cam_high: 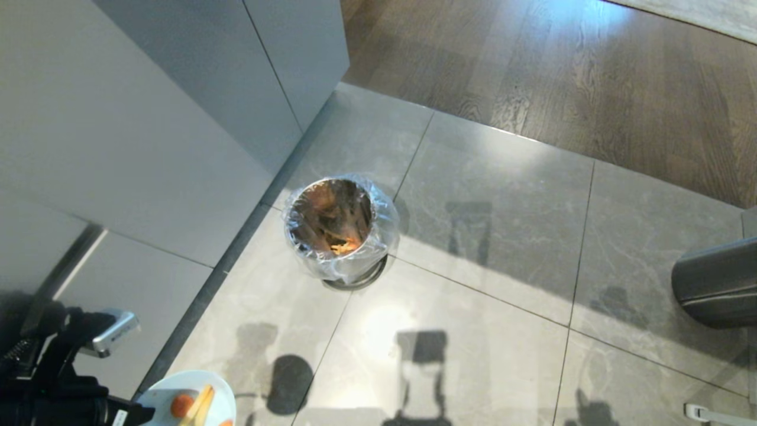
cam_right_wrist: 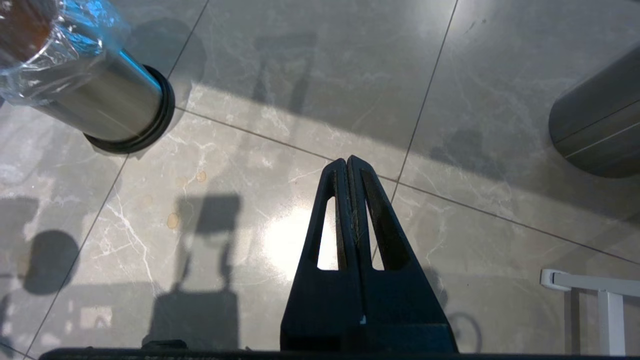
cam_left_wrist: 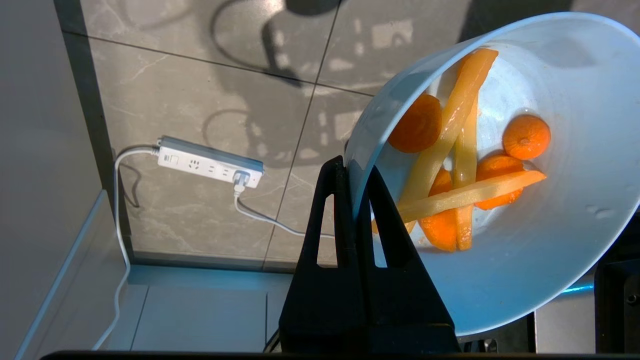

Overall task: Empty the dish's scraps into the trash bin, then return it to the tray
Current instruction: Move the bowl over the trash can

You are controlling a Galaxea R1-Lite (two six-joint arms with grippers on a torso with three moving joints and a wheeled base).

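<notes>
The dish, a pale-blue bowl with a white inside, hangs tilted above the floor. My left gripper is shut on its rim, one finger inside and one outside. The scraps, carrot slices and yellow strips, lie in the dish. In the head view the dish is at the bottom left, well short of the trash bin, a steel bin with a clear liner standing on the tiles. My right gripper is shut on nothing above bare floor, with the trash bin off to its side. The tray is out of view.
Grey cabinets run along the left, close to the trash bin. A second, larger steel bin stands at the right. A white power strip with its cable lies on the floor by the cabinet base. A white stand foot is near the right arm.
</notes>
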